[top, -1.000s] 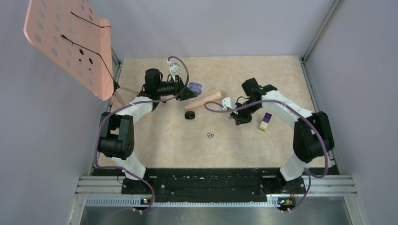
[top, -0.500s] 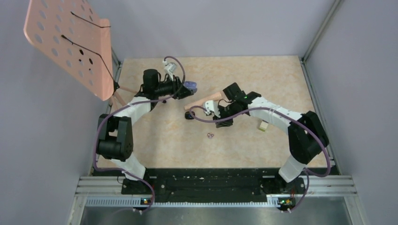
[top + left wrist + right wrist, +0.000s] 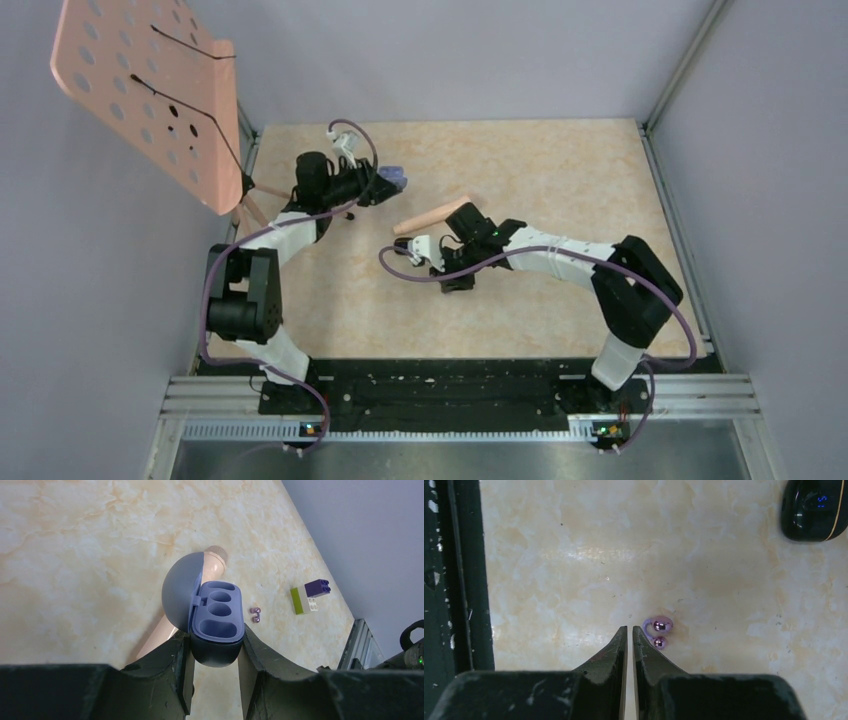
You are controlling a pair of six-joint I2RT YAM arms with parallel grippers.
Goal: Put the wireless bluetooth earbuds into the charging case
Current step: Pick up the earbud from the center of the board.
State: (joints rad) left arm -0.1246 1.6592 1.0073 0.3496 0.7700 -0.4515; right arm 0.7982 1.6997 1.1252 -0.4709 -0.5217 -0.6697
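My left gripper (image 3: 383, 186) is shut on the open purple charging case (image 3: 216, 616) and holds it above the table, lid (image 3: 182, 592) swung back and its sockets empty. A glossy pinkish-purple earbud (image 3: 658, 630) lies on the table just right of my right gripper (image 3: 629, 631), whose jaws are closed to a thin slit with nothing between them. The earbud also shows in the left wrist view (image 3: 256, 614). In the top view my right gripper (image 3: 457, 277) hovers over the spot and hides the earbud. No black earbuds are in view.
A black closed case (image 3: 815, 507) lies beyond the earbud. A pink cylinder (image 3: 432, 215) lies mid-table, in front and to the right of the held case (image 3: 214, 560). A purple-and-cream block (image 3: 310, 595) sits further right. A pink perforated stand (image 3: 150, 90) leans at the back left.
My right arm has swung left from beside the block to over the earbud. My left gripper has drawn back and left with the case in it.
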